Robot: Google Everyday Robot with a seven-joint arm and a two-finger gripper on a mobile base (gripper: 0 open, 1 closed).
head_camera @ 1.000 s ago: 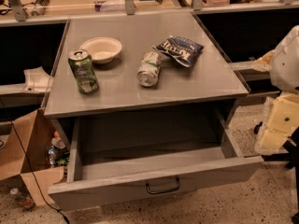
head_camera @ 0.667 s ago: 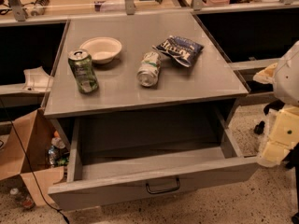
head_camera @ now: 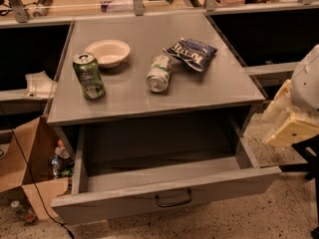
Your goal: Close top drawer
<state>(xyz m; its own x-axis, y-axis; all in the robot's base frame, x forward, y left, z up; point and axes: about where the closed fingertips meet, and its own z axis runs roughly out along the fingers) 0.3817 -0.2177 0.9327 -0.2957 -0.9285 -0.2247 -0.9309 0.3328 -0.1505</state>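
Here we are over the grey counter [head_camera: 214, 86], and the top drawer [head_camera: 119, 205] beneath it stands pulled well out toward the camera. Its flat front hangs over the speckled floor [head_camera: 259, 218], with the small dark loop handle [head_camera: 173, 199] at its centre. At the right edge, the tool [head_camera: 285, 128] shows as a pale yellowish block under the robot's white arm [head_camera: 306, 81]. It sits just beside the drawer's right wall, clear of the handle and near the counter's right front corner. Whether it is apart or together, I cannot tell from here. On the counter, a green can [head_camera: 88, 75] stands upright at the left, with a shallow cream bowl [head_camera: 107, 52] just behind it. In the middle a pale can [head_camera: 159, 73] lies on its side, and a dark blue chip bag [head_camera: 191, 53] lies just beyond it, the two close to touching. Along the back runs a light wooden shelf [head_camera: 89, 1] on metal uprights. On the floor at the left, an open cardboard box [head_camera: 22, 161] sits against the cabinet with some bottles [head_camera: 61, 161] beside it. A black cable [head_camera: 31, 180] trails across the box.
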